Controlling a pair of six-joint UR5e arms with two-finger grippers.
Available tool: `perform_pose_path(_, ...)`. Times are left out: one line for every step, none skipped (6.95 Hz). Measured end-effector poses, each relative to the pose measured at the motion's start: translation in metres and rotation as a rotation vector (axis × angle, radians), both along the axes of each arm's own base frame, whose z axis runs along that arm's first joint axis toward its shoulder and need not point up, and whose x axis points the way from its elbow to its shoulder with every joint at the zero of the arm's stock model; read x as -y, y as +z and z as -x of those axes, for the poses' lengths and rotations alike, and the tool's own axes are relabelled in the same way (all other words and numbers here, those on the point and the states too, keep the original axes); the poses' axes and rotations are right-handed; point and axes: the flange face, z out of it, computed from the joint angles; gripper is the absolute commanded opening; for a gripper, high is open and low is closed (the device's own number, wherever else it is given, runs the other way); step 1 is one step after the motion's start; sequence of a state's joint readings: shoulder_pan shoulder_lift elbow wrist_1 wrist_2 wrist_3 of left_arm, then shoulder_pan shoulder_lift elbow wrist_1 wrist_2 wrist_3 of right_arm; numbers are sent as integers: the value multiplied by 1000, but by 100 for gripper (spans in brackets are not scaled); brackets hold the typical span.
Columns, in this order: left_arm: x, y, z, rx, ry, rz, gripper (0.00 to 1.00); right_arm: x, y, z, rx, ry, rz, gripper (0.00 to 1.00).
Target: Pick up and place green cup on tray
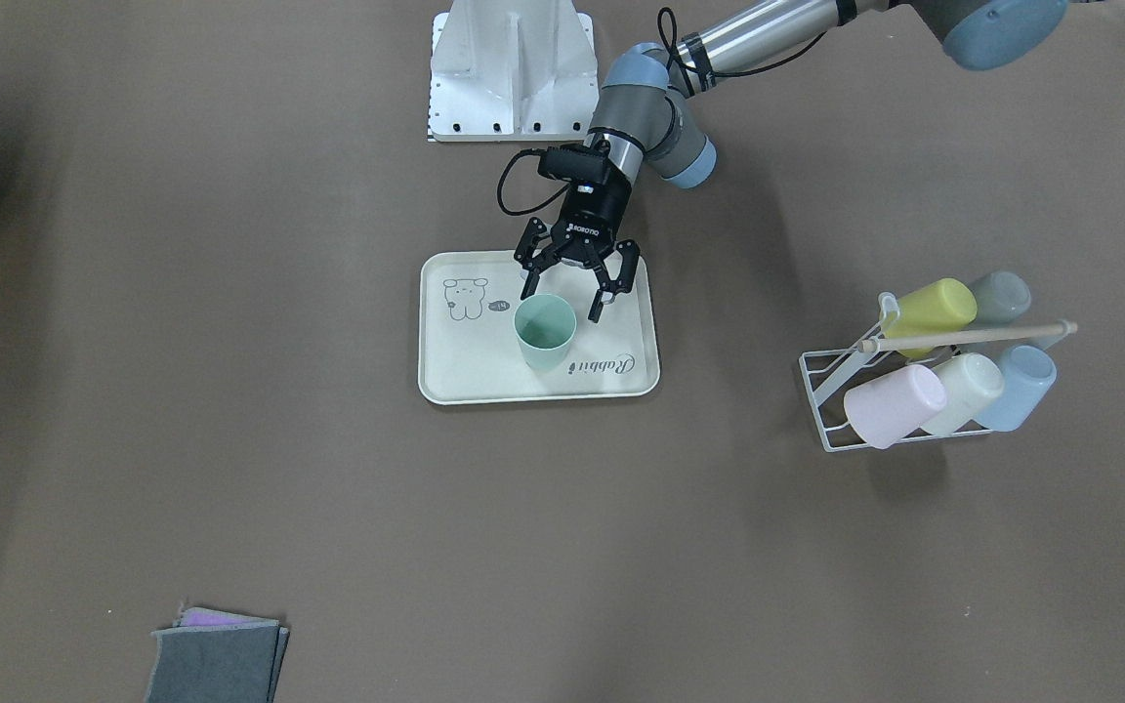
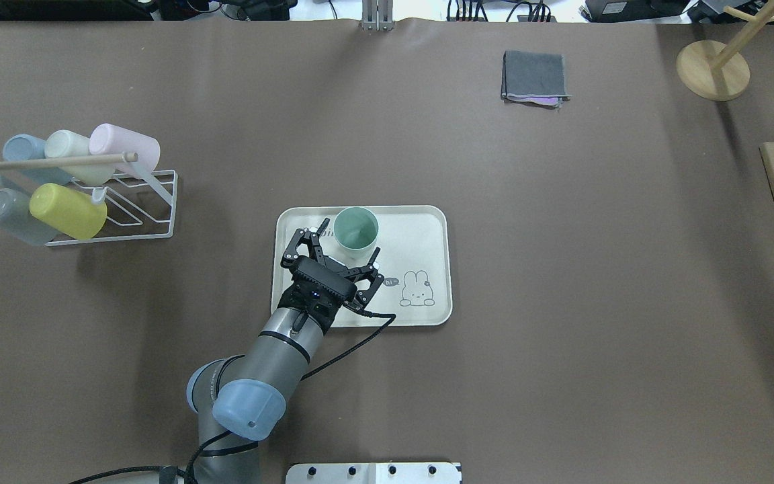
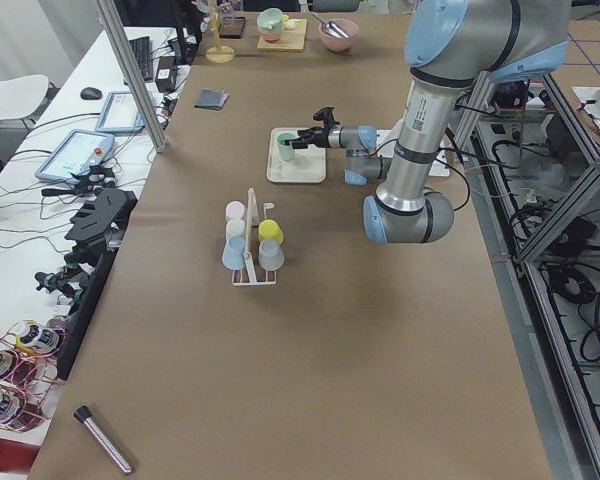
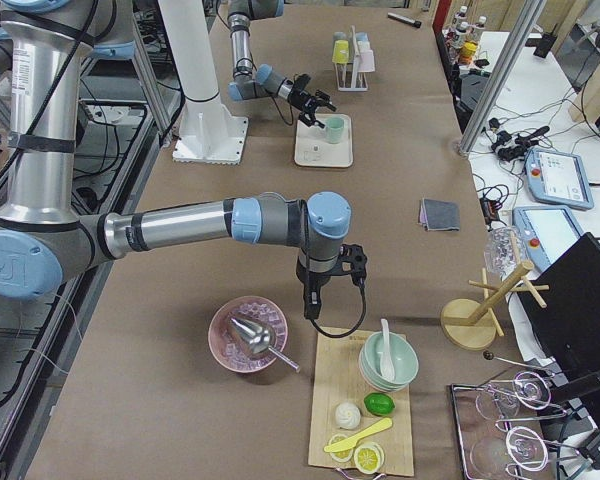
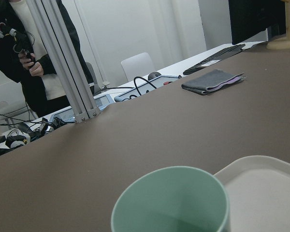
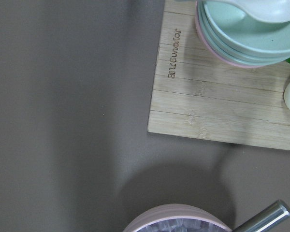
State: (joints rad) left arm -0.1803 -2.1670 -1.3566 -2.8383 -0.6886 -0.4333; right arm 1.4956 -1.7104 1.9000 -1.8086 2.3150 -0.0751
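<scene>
The pale mint green cup (image 1: 545, 332) stands upright, mouth up, on the cream tray (image 1: 484, 376), near the "Rabbit" print. My left gripper (image 1: 562, 301) is open just behind the cup on the robot's side, one finger to each side of the cup's rim and apart from it. In the overhead view the cup (image 2: 355, 232) sits in the tray's (image 2: 427, 222) far half, with the open gripper (image 2: 349, 237) over its near side. The left wrist view shows the cup's mouth (image 5: 171, 203) close below. My right gripper (image 4: 310, 303) shows only in the exterior right view, and is open.
A white wire rack (image 2: 152, 202) at the table's left holds several cups on their sides, among them a yellow-green one (image 2: 68, 210). A folded grey cloth (image 2: 535, 77) lies far right. A wooden board (image 4: 365, 400) with bowls and a pink bowl (image 4: 248, 335) lie under the right arm.
</scene>
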Motion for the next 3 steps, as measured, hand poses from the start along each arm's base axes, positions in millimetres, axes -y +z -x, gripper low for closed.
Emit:
perform_pose_path(-3, -11, 7, -29, 3, -5, 98, 0, 0, 0, 0, 0, 0, 100)
perform_pose_path(-5, -19, 19, -48, 3, -13, 98, 0, 0, 0, 0, 0, -1, 100)
perform_pose_path(-5, -19, 36, -40, -2, -29, 98, 0, -1, 0, 0, 0, -3, 100)
